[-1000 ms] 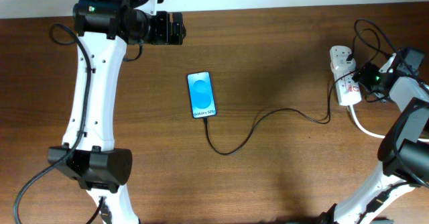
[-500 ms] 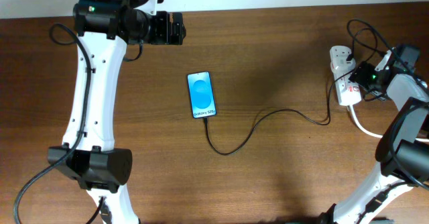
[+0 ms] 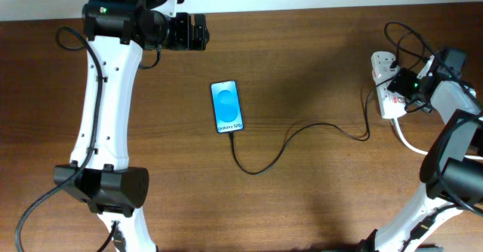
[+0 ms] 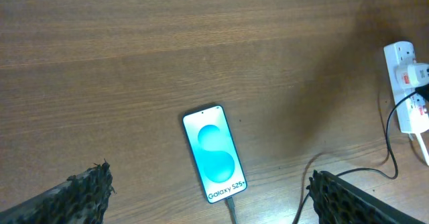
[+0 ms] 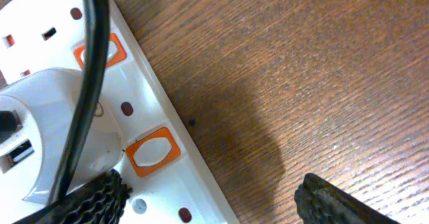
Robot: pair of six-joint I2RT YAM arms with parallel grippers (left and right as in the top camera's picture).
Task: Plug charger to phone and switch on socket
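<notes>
1. Overhead: The left gripper (image 3: 199,32) hangs high near the table's (image 3: 317,41) far edge. The phone (image 3: 227,106) lies face up, well apart from it and off to its side. I judge this arm is held out of the way because its share of the job is over. The charger (image 3: 302,130) runs from the phone's near end in a loose loop across to the right gripper (image 3: 398,84). That gripper sits directly over the socket (image 3: 382,62). From up here I cannot tell how either pair of jaws stands.

2. Left wrist: The fingers (image 4: 87,187) are spread wide and hold nothing. The phone (image 4: 214,153) lies ahead and between them, untouched. The charger (image 4: 232,210) meets the phone's bottom edge and looks plugged in. The socket (image 4: 395,53) is far off beyond one finger.

3. Right wrist: The fingers (image 5: 100,197) are spread here too, with nothing pinched. The socket (image 5: 167,103) fills the space just ahead of one finger. An orange-framed switch (image 5: 153,151) sits right beside that fingertip, though I cannot tell whether they touch. A white adapter (image 5: 47,137) is seated next to the switch. A black cable (image 5: 90,70), probably the charger's lead, crosses above it. The gripper is this low and close, I judge, because only the switch remains. One fingertip has to press the rocker without snagging that cable.
</notes>
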